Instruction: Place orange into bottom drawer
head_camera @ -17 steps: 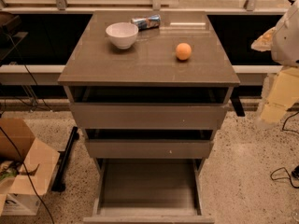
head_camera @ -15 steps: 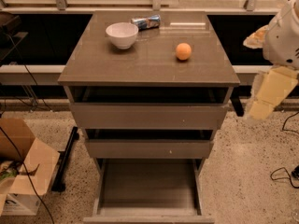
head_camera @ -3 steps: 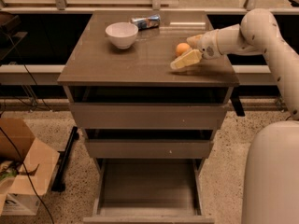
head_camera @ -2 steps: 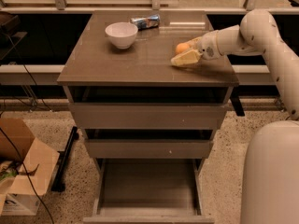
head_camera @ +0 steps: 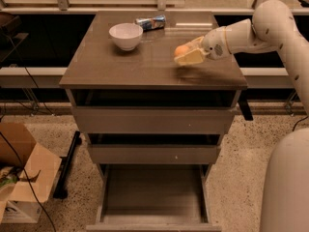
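A: Orange (head_camera: 180, 49), where?
B: Over the right half of the tabletop (head_camera: 145, 69), caught in the gripper (head_camera: 185, 52). Shows only its left side past the pale fingers (head_camera: 191, 58).
A: Apart or together, those fingers?
B: Clamped on the orange, one low in front, one higher behind. Cast a blurred dark shadow on the wood just beneath. Cannot tell whether resting on the tabletop or held just above it.
A: And the arm (head_camera: 244, 33)?
B: Comes in from the right edge, thick and white, then narrows to the wrist and points left toward the middle of the tabletop.
A: Bottom drawer (head_camera: 153, 192)?
B: Stands pulled out toward the camera at the foot of the cabinet, well below the orange. Shows a long flat grey-brown floor between thin pale side walls, with a low front at the lower edge of the view.
A: Above it?
B: Two shallower grey-fronted drawers (head_camera: 153, 120), each out a little, with a dark gap over the front.
A: Anything else up top?
B: White bowl (head_camera: 126, 35), upright toward the far left, well apart from the gripper. Crushed blue-silver can (head_camera: 150, 22) on its side just behind the bowl, near the far edge.
A: Down on the floor?
B: Open cardboard box (head_camera: 24, 178) at the lower left, beside the cabinet, with dark cables running past it.
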Action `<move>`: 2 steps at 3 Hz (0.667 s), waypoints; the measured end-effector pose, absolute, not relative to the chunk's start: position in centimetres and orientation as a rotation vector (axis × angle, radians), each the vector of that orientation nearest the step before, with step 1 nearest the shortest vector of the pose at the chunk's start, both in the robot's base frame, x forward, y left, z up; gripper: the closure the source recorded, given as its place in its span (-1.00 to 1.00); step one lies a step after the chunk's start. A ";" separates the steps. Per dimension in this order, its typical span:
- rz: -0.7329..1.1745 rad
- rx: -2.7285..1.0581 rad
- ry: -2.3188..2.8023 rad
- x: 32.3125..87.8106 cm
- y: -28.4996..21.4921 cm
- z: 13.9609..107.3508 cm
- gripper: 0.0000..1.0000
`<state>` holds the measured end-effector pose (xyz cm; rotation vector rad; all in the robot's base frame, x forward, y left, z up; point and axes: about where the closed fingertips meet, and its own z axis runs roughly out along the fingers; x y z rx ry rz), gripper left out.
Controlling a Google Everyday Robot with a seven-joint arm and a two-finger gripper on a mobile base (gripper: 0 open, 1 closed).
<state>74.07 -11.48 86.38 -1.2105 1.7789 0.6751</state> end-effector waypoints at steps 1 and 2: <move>0.709 -1.264 1.761 69.6 -10.1 89.0 1.00; 0.762 -1.320 1.773 63.5 -8.4 90.3 1.00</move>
